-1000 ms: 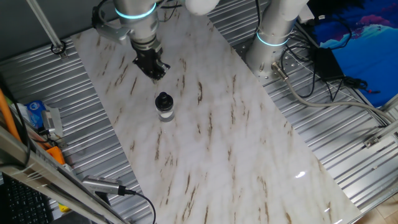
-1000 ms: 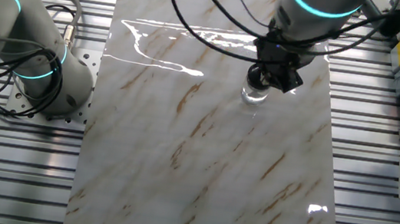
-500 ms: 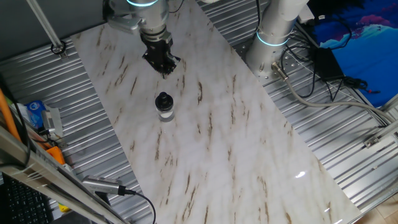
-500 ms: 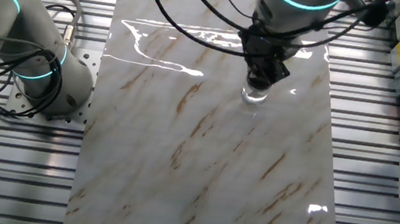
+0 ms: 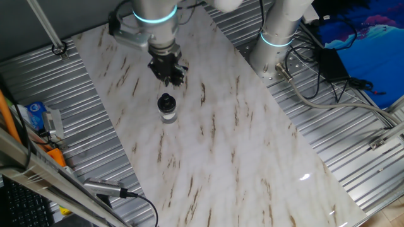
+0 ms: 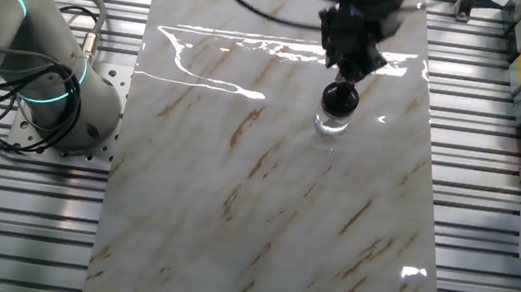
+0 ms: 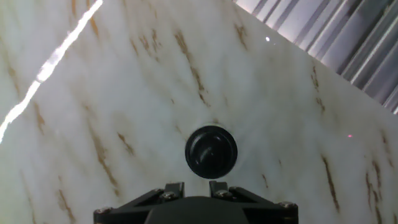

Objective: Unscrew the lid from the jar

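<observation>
Marble-patterned tabletop (image 5: 240, 151) carries the small clear jar (image 5: 168, 115), round black screw lid (image 7: 211, 151) on; black two-finger gripper (image 5: 170, 74) hovers above, slightly open. Best centre over the lid before descending

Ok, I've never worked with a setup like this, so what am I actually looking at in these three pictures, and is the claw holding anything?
It is two robot arms, one ending in a two-fingered claw. Two pictures come from fixed cameras on different sides of the marble table. The third comes from a camera on the hand, looking down past the fingers. On the table stands a small clear jar with its black lid on. The claw hangs above it, apart from it, holding nothing. Its fingers are slightly open.
</observation>
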`<state>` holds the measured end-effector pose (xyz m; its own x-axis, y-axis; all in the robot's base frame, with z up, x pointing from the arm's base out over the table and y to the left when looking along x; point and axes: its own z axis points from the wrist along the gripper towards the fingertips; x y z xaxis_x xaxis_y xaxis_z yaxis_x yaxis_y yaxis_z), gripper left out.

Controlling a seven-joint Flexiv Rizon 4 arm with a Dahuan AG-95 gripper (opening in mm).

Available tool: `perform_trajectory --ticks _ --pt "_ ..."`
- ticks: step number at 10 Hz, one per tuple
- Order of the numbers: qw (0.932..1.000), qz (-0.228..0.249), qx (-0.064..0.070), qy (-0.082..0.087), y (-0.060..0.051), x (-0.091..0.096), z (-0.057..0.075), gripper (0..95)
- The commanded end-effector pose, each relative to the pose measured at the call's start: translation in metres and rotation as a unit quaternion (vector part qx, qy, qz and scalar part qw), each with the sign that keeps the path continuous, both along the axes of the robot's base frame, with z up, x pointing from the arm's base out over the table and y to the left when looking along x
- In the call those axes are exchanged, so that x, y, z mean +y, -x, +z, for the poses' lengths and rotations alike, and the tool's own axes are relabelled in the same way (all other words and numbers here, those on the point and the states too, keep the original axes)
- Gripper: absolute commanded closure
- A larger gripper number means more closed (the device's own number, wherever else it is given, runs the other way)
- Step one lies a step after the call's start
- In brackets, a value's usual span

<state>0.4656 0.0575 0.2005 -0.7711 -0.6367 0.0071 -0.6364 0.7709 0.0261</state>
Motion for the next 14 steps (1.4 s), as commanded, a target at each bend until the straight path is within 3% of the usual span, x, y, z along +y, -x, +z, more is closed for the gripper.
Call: perform_trajectory --ticks 1,3,5,6,9,14 --pt "0.9977 0.058 -0.014 0.033 -0.009 0.017 -0.002 19.0" --pt "0.9932 0.108 -0.02 0.04 -0.013 0.024 -0.007 19.0" --pt "0.9877 0.151 -0.026 0.03 -0.014 0.025 -0.01 19.0" --pt "0.9871 0.155 -0.026 0.03 -0.015 0.025 -0.011 0.0" --pt "0.9864 0.162 -0.027 0.015 -0.013 0.015 -0.022 0.0" --pt "0.9823 0.185 -0.028 0.007 -0.016 0.003 -0.04 0.0"
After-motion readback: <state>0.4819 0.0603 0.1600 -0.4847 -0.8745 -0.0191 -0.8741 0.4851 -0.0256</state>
